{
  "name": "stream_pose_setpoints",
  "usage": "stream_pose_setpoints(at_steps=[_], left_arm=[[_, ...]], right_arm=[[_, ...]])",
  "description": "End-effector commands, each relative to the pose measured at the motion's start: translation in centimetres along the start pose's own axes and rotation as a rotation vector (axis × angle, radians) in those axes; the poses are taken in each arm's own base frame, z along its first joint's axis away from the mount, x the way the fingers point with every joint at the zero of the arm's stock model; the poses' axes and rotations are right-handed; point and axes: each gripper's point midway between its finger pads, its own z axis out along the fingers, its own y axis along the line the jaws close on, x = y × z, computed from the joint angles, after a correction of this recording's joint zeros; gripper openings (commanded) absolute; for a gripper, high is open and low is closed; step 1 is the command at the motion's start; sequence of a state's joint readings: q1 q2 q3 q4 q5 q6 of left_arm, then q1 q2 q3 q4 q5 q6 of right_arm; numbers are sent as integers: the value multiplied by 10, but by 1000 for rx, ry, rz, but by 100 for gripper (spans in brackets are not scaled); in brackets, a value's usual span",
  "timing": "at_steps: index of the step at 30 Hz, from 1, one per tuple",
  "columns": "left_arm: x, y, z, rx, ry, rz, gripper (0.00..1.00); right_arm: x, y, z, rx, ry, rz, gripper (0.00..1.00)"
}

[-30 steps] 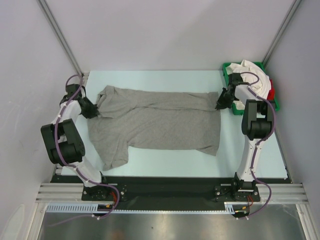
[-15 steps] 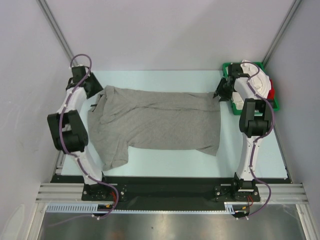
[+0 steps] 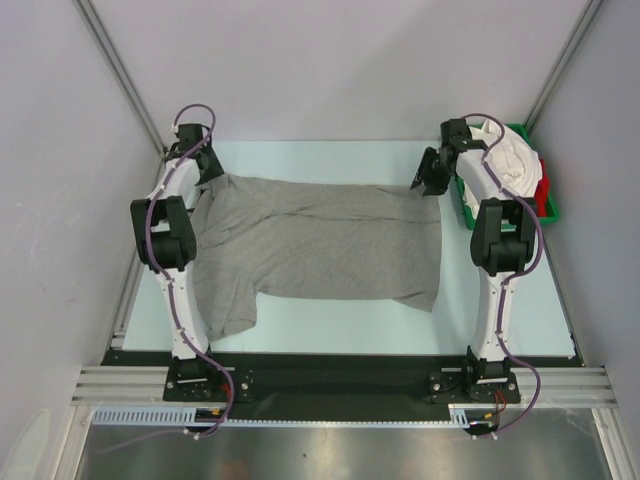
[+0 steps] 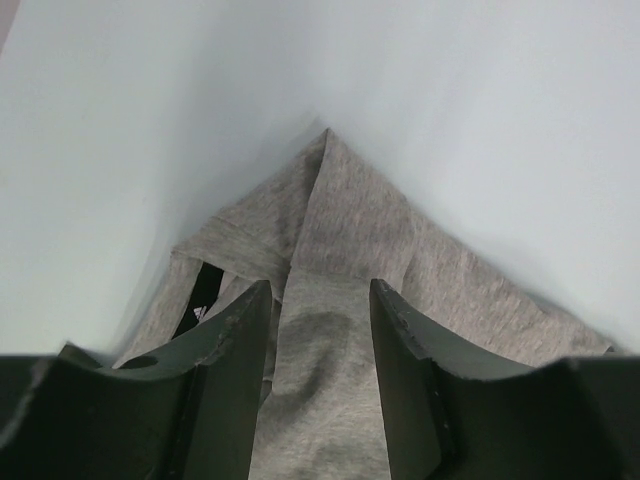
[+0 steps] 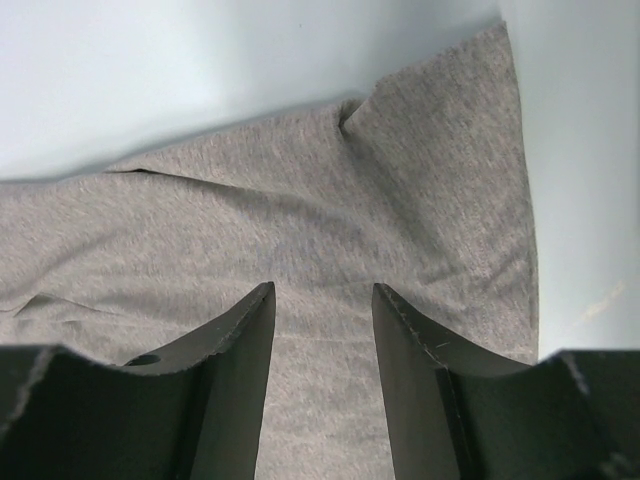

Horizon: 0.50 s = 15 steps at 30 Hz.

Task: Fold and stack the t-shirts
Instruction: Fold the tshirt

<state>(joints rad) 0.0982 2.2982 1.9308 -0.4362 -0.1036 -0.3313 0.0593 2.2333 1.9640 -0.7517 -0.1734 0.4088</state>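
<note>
Pale tabletop holds the grey t-shirt, spread flat across its middle. Left gripper stands open over the shirt's far left corner, and right gripper stands open over its far right corner. White shirts fill the green tray nearby.

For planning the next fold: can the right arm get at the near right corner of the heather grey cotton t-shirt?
Probably yes. That corner of the heather grey cotton t-shirt lies flat and uncovered on the arm's own side, and the right arm's fingers are open and empty.
</note>
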Motion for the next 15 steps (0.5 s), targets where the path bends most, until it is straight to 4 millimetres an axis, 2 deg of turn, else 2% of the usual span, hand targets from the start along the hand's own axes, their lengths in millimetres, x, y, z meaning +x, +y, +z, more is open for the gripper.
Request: stream_pose_setpoints(at_steps=[1,8,15], left_arm=[[-32,-8,-7,6,-78,-14,50],[-22,-8,2,5,-50,-20,49],[-12,-9,14,12,-23,-13,44]], right_arm=[[-7,2,-5,-6,-12,-21,49],[-10,-2,1,-4,-13,-7,49],[-20,0,4,-15,-31,10,49]])
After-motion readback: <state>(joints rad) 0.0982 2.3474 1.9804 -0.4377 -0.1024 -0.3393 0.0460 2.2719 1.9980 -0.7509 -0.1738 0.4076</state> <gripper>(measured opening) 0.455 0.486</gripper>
